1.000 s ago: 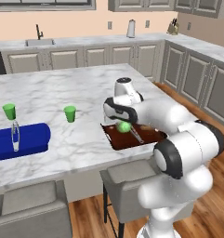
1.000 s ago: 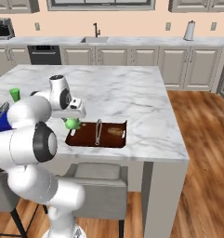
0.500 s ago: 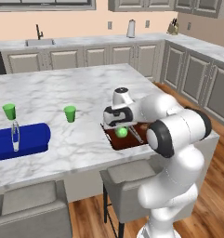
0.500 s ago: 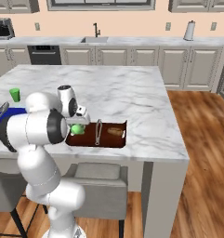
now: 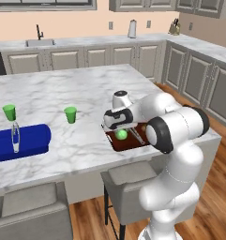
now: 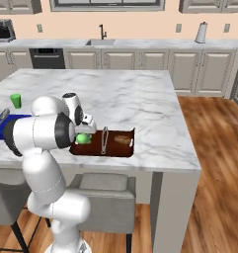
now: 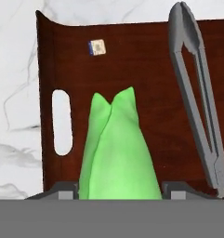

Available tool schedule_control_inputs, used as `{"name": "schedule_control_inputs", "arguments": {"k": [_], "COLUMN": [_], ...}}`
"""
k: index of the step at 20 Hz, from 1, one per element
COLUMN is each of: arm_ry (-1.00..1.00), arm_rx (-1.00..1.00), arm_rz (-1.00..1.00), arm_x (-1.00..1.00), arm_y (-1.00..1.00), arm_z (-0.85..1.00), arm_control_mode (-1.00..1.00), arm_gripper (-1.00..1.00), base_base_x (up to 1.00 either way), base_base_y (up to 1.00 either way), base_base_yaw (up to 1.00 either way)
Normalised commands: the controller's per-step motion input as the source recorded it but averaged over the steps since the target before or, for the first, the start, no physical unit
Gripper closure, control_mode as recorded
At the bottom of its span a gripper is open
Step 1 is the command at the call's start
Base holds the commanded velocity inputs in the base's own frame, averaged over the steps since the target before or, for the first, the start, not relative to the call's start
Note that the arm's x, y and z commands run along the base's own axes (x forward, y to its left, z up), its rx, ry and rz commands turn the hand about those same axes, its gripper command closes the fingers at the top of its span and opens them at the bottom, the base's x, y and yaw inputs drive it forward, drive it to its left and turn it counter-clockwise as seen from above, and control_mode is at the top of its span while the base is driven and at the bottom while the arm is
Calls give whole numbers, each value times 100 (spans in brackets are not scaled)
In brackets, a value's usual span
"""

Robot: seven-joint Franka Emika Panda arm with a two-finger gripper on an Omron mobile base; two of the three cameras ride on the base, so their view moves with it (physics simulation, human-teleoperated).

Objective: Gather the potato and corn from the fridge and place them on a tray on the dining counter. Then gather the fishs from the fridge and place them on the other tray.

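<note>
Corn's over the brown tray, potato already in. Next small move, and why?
Probably lower slightly, then open. The gripper holds the corn over the brown tray, beside the metal tongs, with the potato beyond it. Whether the corn touches the tray floor is unclear.

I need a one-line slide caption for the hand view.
Green corn held between the jaws, over the brown tray and beside the metal tongs.

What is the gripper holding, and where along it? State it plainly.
The gripper holds the corn, its fingers clamped on the cob's thick end; the pointed husk tip sticks out over the brown tray.
</note>
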Motion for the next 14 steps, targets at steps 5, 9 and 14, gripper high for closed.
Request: {"name": "schedule_control_inputs", "arguments": {"k": [5, 9, 14], "arm_ry": [0, 0, 2], "arm_rx": [-1, -2, -3], "arm_rz": [0, 0, -3], "arm_x": [0, -10, -31], "arm_y": [-5, -11, 0], "arm_z": [5, 27, 63], "arm_control_mode": [-100, -100, -100], "arm_gripper": [-100, -100, -100], "base_base_x": [0, 0, 0], "base_base_y": [0, 0, 0], "base_base_yaw": [0, 0, 0]}}
